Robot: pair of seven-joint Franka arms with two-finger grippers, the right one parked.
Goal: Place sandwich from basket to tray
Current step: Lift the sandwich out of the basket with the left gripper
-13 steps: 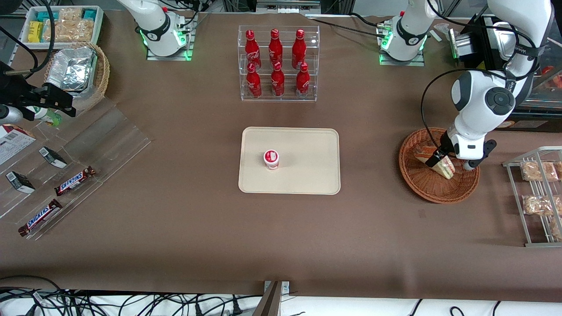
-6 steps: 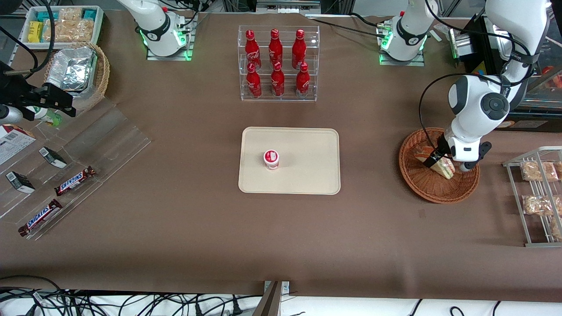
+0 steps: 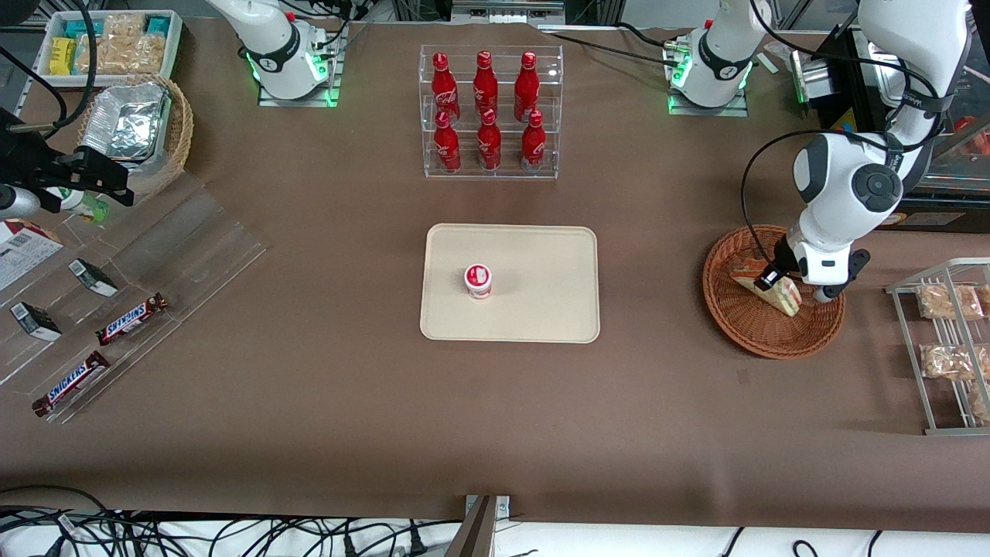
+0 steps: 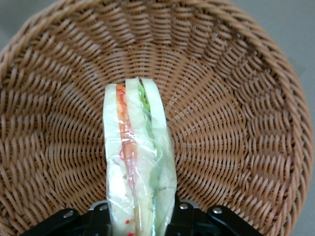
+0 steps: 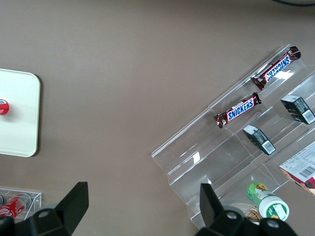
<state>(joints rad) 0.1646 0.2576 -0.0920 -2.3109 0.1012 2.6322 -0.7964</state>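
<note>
Pincer: the left arm's pincer (image 3: 776,280) is down inside the basket, its fingers (image 4: 183,219) pressed against both flat faces of the sandwich, clamping it between them.
Sandwich: a clear-wrapped wedge (image 3: 773,288) (image 4: 139,160) standing on edge, white bread with orange, red and green layers; it is in the basket, its tip over the woven floor.
Basket: round reddish-brown wicker (image 3: 754,336) (image 4: 236,123), on the bench toward the working arm's end.
Tray: cream rectangle (image 3: 541,271) at mid-bench, well apart from the basket; a small red-and-white cup (image 3: 478,280) stands on it.
Bench: brown surface (image 3: 495,418); a clear rack of red bottles (image 3: 486,112) stands farther from the front camera than the tray.
</note>
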